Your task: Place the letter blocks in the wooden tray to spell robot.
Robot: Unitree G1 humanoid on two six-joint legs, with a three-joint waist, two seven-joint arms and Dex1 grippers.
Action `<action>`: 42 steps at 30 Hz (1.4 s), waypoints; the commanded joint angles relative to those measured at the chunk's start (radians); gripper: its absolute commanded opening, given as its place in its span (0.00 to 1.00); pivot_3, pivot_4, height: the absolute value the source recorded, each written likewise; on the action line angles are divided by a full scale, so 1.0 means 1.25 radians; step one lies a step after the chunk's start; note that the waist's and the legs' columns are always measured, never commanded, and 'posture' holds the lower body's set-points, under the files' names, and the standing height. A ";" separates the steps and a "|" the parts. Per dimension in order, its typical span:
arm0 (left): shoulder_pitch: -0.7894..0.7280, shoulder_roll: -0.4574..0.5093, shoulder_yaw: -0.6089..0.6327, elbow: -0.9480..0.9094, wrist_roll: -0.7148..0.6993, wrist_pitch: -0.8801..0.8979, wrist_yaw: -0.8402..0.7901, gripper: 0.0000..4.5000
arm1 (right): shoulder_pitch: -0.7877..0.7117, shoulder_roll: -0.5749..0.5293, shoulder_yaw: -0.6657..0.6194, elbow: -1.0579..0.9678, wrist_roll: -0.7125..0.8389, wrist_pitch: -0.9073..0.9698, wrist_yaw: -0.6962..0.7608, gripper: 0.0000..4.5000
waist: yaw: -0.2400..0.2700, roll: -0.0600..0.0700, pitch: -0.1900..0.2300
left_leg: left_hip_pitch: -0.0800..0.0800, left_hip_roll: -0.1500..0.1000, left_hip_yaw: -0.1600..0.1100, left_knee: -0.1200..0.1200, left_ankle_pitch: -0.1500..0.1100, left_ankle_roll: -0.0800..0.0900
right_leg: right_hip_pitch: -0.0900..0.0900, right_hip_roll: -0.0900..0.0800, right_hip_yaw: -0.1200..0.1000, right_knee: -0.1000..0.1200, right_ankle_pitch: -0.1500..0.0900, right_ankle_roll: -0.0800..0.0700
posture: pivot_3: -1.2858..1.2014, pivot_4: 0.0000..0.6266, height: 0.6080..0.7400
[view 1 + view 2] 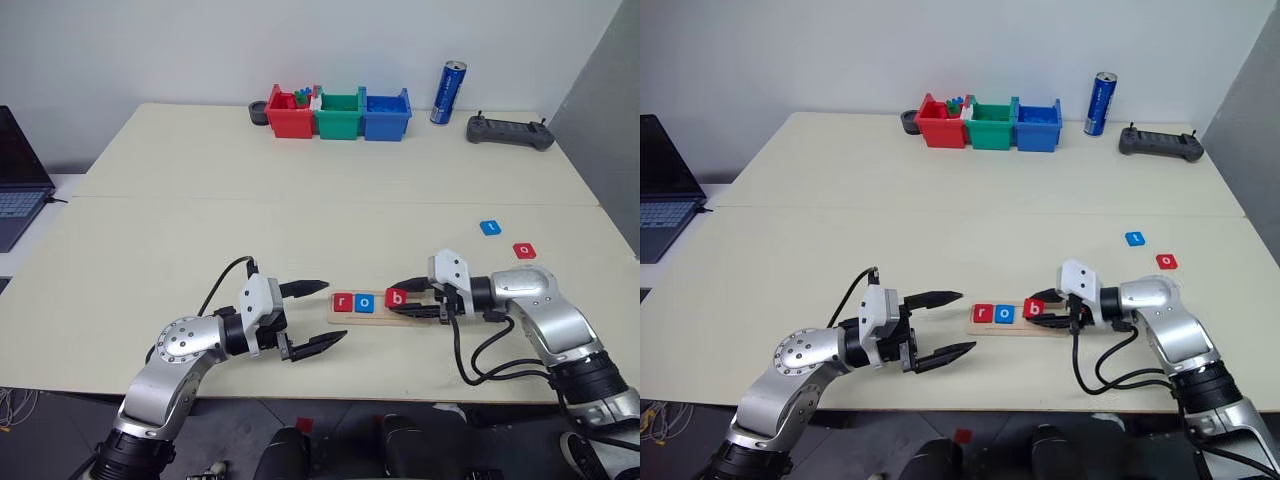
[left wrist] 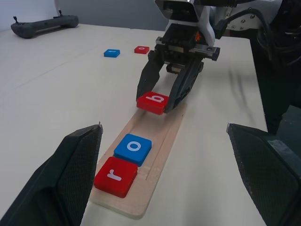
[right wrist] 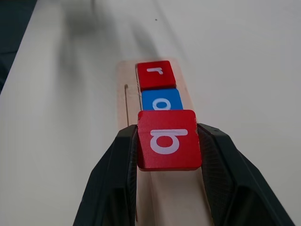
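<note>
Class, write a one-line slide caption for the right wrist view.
Right gripper holds the red b block over the wooden tray, in front of the red r block and blue o block.

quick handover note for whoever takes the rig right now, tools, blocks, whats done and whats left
Left tool: open, holding nothing, beside the wooden tray's left end.
Right tool: shut on the red b block, held just above the tray's third place.
Done: red r block and blue o block lie in the tray.
Left: set b down, then fetch the red o block and blue t block from the table to the right.
</note>
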 commanded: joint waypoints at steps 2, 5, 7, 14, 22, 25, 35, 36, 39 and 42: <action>0.003 0.001 0.010 -0.009 -0.005 -0.020 -0.004 1.00 | -0.030 0.007 0.013 -0.015 -0.010 -0.008 -0.005 0.33 | 0.000 0.000 0.000 | 0.000 0.000 0.000 0.000 0.000 0.000 | 0.000 0.000 0.000 0.000 0.000 0.000 | 0.52 0.24 1.00; 0.005 0.002 0.010 -0.010 -0.005 -0.021 -0.004 1.00 | -0.031 0.006 0.021 0.002 -0.022 -0.022 -0.004 0.33 | 0.000 0.000 0.000 | 0.000 0.000 0.000 0.000 0.000 0.000 | 0.000 0.000 0.000 0.000 0.000 0.000 | 0.52 0.24 1.00; 0.006 0.002 0.009 -0.012 -0.005 -0.021 -0.003 1.00 | -0.031 0.004 0.023 0.013 -0.024 -0.028 -0.001 0.33 | 0.000 0.000 0.000 | 0.000 0.000 0.000 0.000 0.000 0.000 | 0.000 0.000 0.000 0.000 0.000 0.000 | 0.52 0.24 1.00; 0.014 0.004 0.008 -0.016 -0.006 -0.022 -0.003 1.00 | -0.037 0.003 0.025 0.042 -0.037 -0.045 0.007 0.33 | -0.001 0.000 0.000 | 0.000 0.000 0.000 0.000 0.000 0.000 | 0.000 0.000 0.000 0.000 0.000 0.000 | 0.52 0.24 1.00; 0.010 0.010 0.015 -0.003 -0.004 -0.030 -0.010 1.00 | -0.056 0.025 0.027 0.070 -0.049 -0.045 0.006 0.33 | -0.001 0.000 0.000 | 0.000 0.000 0.000 0.000 0.000 0.000 | 0.000 0.000 0.000 0.000 0.000 0.000 | 0.52 0.24 1.00; 0.009 0.010 0.014 -0.002 -0.003 -0.031 -0.008 1.00 | -0.061 0.030 0.030 0.074 -0.048 -0.041 0.012 0.33 | -0.001 0.000 0.000 | 0.000 0.000 0.000 0.000 0.000 0.000 | 0.000 0.000 0.000 0.000 0.000 0.000 | 0.52 0.24 1.00; 0.003 0.015 0.015 -0.001 0.000 -0.031 -0.008 1.00 | -0.065 0.031 0.039 0.084 -0.050 -0.037 0.022 0.33 | -0.001 0.000 0.000 | 0.000 0.000 0.000 0.000 0.000 0.000 | 0.000 0.000 0.000 0.000 0.000 0.000 | 0.52 0.24 1.00; 0.003 0.015 0.015 0.000 0.001 -0.032 -0.008 1.00 | -0.067 0.033 0.040 0.086 -0.051 -0.037 0.021 0.40 | -0.001 0.000 0.000 | 0.000 0.000 0.000 0.000 0.000 0.000 | 0.000 0.000 0.000 0.000 0.000 0.000 | 0.52 0.24 1.00; 0.000 0.015 0.015 0.002 0.002 -0.034 -0.008 1.00 | -0.076 0.036 0.042 0.096 -0.052 -0.038 0.020 0.63 | -0.001 0.000 0.000 | 0.000 0.000 0.000 0.000 0.000 0.000 | 0.000 0.000 0.000 0.000 0.000 0.000 | 0.52 0.24 1.00; 0.000 0.015 0.015 0.002 0.002 -0.033 -0.007 1.00 | -0.084 0.036 0.040 0.105 -0.051 -0.039 0.018 0.87 | -0.001 0.000 0.000 | 0.000 0.000 0.000 0.000 0.000 0.000 | 0.000 0.000 0.000 0.000 0.000 0.000 | 0.52 0.24 1.00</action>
